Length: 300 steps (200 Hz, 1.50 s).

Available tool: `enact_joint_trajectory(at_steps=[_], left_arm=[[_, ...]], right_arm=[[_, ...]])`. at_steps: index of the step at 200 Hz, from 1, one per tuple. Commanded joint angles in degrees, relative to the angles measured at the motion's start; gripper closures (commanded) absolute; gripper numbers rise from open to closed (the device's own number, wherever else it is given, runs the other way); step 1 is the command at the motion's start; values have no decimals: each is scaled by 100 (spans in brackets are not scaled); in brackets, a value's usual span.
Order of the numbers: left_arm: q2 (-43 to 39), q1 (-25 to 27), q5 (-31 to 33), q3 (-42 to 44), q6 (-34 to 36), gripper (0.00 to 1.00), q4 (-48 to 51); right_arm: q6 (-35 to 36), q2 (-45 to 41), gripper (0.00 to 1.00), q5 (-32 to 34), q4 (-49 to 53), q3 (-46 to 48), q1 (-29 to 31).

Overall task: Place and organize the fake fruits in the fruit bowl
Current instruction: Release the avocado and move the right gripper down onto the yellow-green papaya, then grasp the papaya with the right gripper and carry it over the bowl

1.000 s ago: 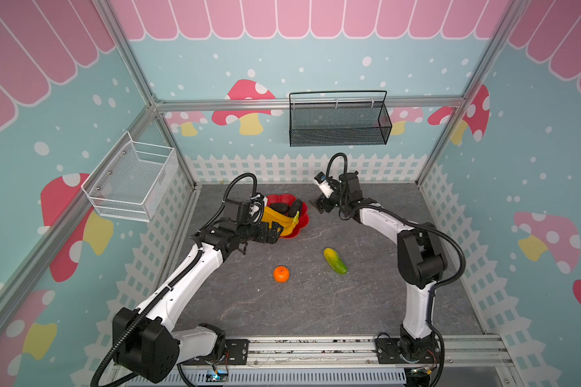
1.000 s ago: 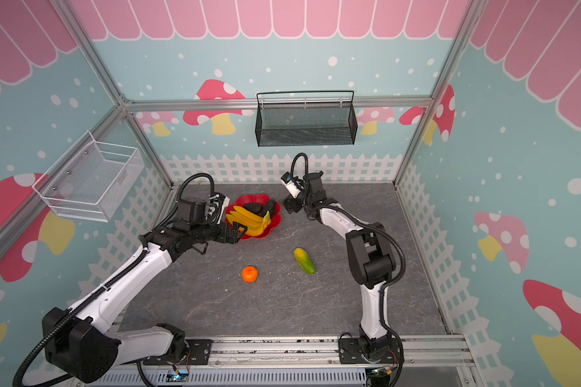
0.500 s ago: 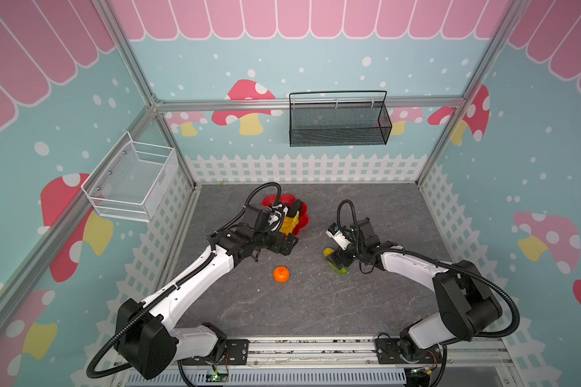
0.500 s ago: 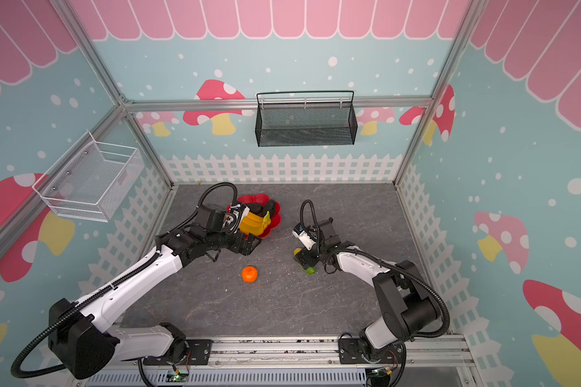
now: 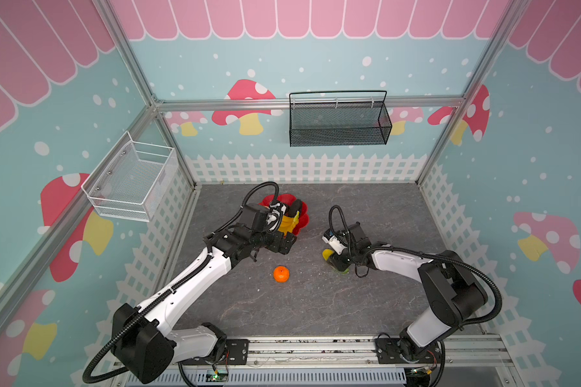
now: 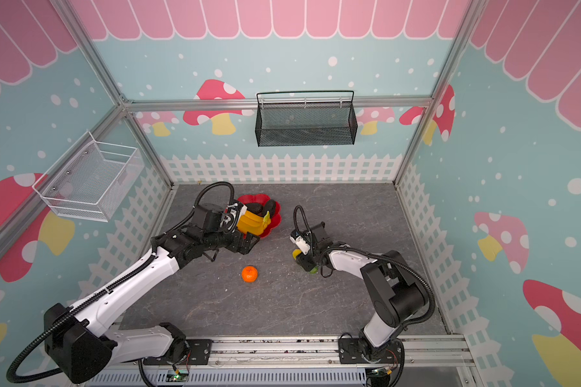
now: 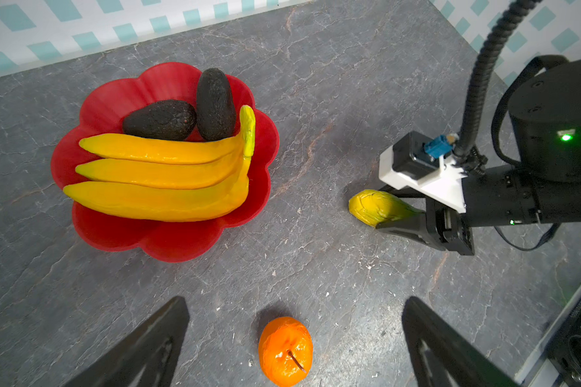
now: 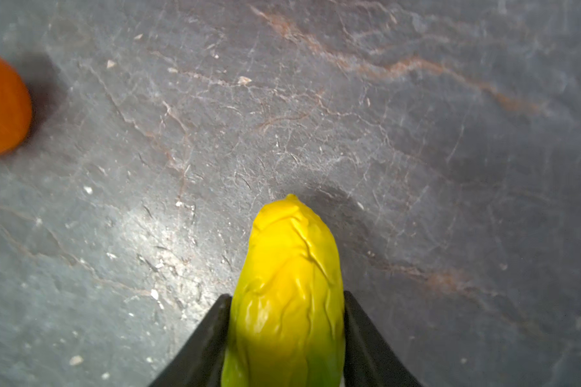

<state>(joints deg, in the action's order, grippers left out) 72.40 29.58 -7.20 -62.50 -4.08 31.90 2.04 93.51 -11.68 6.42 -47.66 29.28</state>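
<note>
Inside fruit bowl (image 7: pixel 168 241): banana bunch (image 7: pixel 161 177), two avocados (image 7: pixel 160 119).

Grey tabletop (image 5: pixel 316 301) bears bowl (image 7: pixel 168 243), orange (image 5: pixel 281 274), yellow-green fruit (image 7: pixel 373 206).

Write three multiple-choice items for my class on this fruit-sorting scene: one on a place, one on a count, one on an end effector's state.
1. Where is the orange?
A) in the red bowl
B) on the grey tabletop, outside the bowl
C) held by the right end effector

2. How many fruit pieces lie in the bowl?
A) three
B) one
C) five

3. The right end effector is:
A) open and empty
B) shut on the banana bunch
C) shut on the yellow-green fruit

Answers:
1 B: the orange sits on bare tabletop, clear of the bowl.
2 A: the banana bunch and two avocados lie in the bowl.
3 C: both fingers press the fruit's sides in the right wrist view.
</note>
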Motion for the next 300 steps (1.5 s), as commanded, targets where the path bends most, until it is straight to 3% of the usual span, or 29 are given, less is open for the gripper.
enact_joint_trajectory(at_steps=[1,37,57,85,127,164,198,300], left_arm=[[-163,-74,185,-79,65,1,46],[-243,-304,185,-71,-12,1,-7],[-288,-464,113,-48,-99,1,-76],[-349,-585,96,5,-132,0,-165],[-402,-964,58,63,-203,1,-280],[-503,-1348,-138,130,-318,1,-423],[-491,-1529,-314,155,-383,1,-498],[-491,-1816,-600,189,-524,1,-605]], right_arm=[[-55,129,66,-131,89,-253,33],[198,-2,68,-242,-216,-670,31],[500,277,67,-266,-282,-1524,27],[1260,1239,67,-239,-56,-3298,26],[2940,3095,65,-933,-160,-5784,18],[3257,4541,64,-1590,-475,-7589,-81],[3319,5086,62,-1897,-1312,-7995,-83],[4423,5629,55,-2471,-831,-8322,-70]])
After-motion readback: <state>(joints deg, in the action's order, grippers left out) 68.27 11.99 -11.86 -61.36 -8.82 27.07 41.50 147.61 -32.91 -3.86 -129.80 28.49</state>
